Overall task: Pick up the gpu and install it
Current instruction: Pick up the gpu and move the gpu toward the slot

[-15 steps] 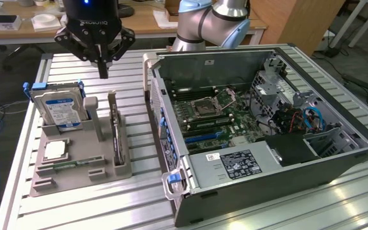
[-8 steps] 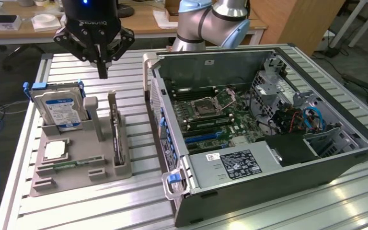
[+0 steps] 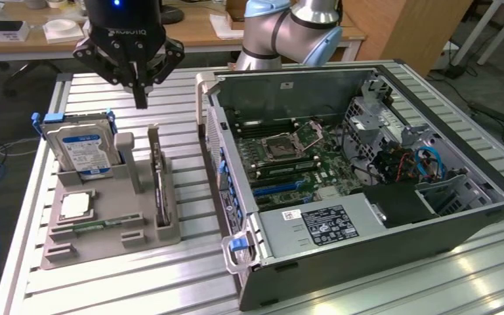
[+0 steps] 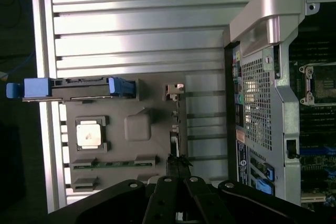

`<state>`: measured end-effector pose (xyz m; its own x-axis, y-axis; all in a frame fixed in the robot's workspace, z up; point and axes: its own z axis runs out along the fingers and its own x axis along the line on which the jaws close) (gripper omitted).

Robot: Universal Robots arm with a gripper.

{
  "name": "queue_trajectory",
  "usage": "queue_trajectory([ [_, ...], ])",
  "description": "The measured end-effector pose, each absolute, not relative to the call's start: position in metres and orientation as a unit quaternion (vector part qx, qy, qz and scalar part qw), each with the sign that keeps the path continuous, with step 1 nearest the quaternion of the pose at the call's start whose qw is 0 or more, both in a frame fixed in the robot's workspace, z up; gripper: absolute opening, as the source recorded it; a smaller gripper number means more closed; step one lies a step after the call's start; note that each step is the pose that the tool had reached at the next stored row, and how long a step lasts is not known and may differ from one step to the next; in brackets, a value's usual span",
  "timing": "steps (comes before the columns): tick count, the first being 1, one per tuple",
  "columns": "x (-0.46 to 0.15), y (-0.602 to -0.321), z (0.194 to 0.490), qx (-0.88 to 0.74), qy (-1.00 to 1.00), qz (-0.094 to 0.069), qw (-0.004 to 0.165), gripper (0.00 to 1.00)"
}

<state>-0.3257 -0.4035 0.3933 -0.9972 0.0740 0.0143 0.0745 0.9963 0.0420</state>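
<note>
The gpu (image 3: 157,176) stands on its long edge in a slot at the side of the grey holder (image 3: 103,230) nearest the computer case. It is a thin dark card with a silvery end bracket. In the wrist view the gpu (image 4: 175,129) is an edge-on strip, its bracket at the end far from the fingers. My gripper (image 3: 140,100) hangs shut above the table, just behind the holder's far end and well above the card. It holds nothing. In the wrist view my gripper (image 4: 177,162) has its tips together over the card's near end.
A hard drive (image 3: 81,149) with blue tabs stands upright in the holder, and a square processor chip (image 3: 77,205) lies flat nearby. The open computer case (image 3: 462,226) on the exterior view's right shows its motherboard (image 3: 291,161). Slatted metal table (image 3: 147,282) lies all around.
</note>
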Motion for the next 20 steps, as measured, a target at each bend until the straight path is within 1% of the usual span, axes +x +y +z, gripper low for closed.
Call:
queue_trajectory([
  [3,-0.3258,-0.4047,0.3933,-0.037,-0.999,-0.021,0.006,0.11],
  [5,-0.3257,-0.405,0.3932,-0.037,-0.999,-0.021,0.006,0.23],
  [6,-0.3257,-0.4054,0.3933,-0.037,-0.999,-0.021,0.006,0.23],
  [8,-0.3257,-0.4062,0.3932,-0.036,-0.999,-0.021,0.006,0.35],
  [10,-0.3258,-0.4073,0.3933,-0.036,-0.999,-0.021,0.006,0.35],
  [12,-0.3258,-0.4086,0.3933,-0.034,-0.999,-0.021,0.006,0.47],
  [13,-0.3258,-0.4089,0.3932,-0.032,-0.999,-0.021,0.006,0.47],
  [14,-0.3258,-0.409,0.3931,-0.027,-0.999,-0.021,0.007,0.53],
  [20,-0.3258,-0.4102,0.3925,0.0,-1.0,-0.021,0.007,0.53],
])
